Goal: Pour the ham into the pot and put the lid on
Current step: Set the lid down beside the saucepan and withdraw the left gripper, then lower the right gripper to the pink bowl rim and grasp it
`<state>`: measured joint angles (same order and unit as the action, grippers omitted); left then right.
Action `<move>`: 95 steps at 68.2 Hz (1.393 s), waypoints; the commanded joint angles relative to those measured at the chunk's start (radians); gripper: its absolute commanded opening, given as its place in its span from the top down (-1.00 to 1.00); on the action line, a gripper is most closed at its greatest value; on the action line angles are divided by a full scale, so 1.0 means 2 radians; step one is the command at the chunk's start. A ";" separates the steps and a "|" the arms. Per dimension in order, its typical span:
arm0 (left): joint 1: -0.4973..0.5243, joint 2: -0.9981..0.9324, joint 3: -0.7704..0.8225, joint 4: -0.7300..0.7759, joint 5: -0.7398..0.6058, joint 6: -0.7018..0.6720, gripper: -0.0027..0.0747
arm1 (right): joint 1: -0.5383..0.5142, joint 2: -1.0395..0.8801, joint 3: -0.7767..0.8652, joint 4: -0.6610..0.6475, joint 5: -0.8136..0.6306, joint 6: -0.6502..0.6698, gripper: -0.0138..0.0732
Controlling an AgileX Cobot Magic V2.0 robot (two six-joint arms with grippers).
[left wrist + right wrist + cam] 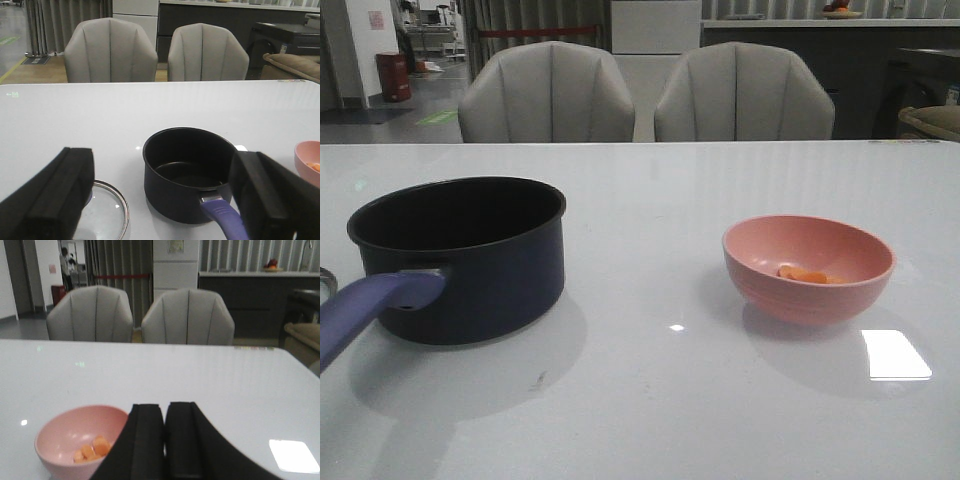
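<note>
Ham [92, 449] in pink bowl [808, 266] toward table's right edge, pot [460, 256] toward left, lid [106, 215] apparently flat beside it; my right gripper [164, 440] closed and empty, left gripper [165, 200] spread: grip bowl rim firmly, tip slowly over pot.

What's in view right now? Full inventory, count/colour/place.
pot: 1, dark navy with purple-blue handle, table's left side, empty
lid: 1, glass with metal rim, flat on table beside the pot, mostly hidden
bowl: 1, pink, table's right side
ham: few chunks, orange-pink, inside the bowl
table: 1, white, glossy
chairs: 2, grey, behind the table
left gripper: black, open, near lid and pot
right gripper: black, shut, empty, beside the bowl
</note>
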<state>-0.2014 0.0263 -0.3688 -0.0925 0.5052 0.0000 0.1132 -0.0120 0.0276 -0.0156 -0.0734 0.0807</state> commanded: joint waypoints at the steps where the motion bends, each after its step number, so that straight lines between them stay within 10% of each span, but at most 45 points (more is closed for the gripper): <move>1: -0.007 0.006 -0.013 -0.004 -0.045 -0.005 -0.58 | -0.003 -0.004 -0.028 0.000 -0.057 -0.004 0.32; 22: -0.013 0.006 -0.013 -0.004 -0.052 -0.005 -0.58 | -0.003 0.131 -0.172 -0.008 0.128 -0.004 0.32; 46: -0.013 0.006 -0.013 -0.004 -0.052 -0.005 -0.58 | -0.003 0.192 -0.177 -0.008 0.119 -0.004 0.30; 66: -0.013 0.006 -0.013 -0.004 -0.052 -0.005 -0.58 | -0.003 0.368 -0.252 0.008 0.129 -0.003 -0.36; 95: -0.013 0.006 -0.013 -0.004 -0.051 -0.005 -0.58 | -0.003 0.638 -0.407 0.042 0.155 -0.003 -0.36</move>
<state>-0.2218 0.0263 -0.3688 -0.0925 0.4858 0.0000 0.1132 1.1824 -0.6848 0.0388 0.2718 0.0807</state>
